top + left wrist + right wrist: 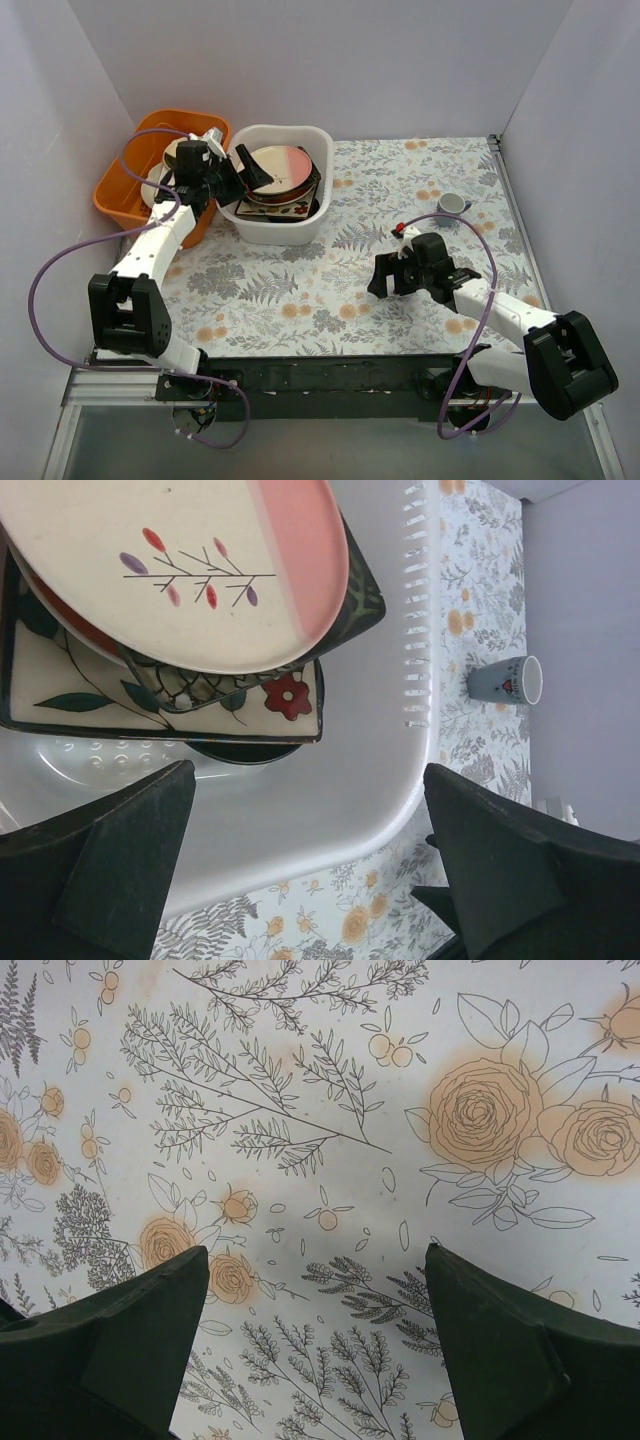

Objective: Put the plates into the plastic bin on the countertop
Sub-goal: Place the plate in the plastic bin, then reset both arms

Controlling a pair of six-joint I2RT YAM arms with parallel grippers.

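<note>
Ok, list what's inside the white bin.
The white bin holds a stack: a pink-cream round plate on top, a black patterned plate under it, a cream floral square plate lower. A black round dish beneath is partly covered.

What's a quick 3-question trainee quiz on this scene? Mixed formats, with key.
1. True or false: the pink-cream plate lies topmost in the bin.
2. Where is the cup? A in the bin; B on the countertop, right of the bin; C on the pink-cream plate.
3. What does the right gripper hold?
Key: 1 true. 2 B. 3 nothing; it is open over bare countertop.
</note>
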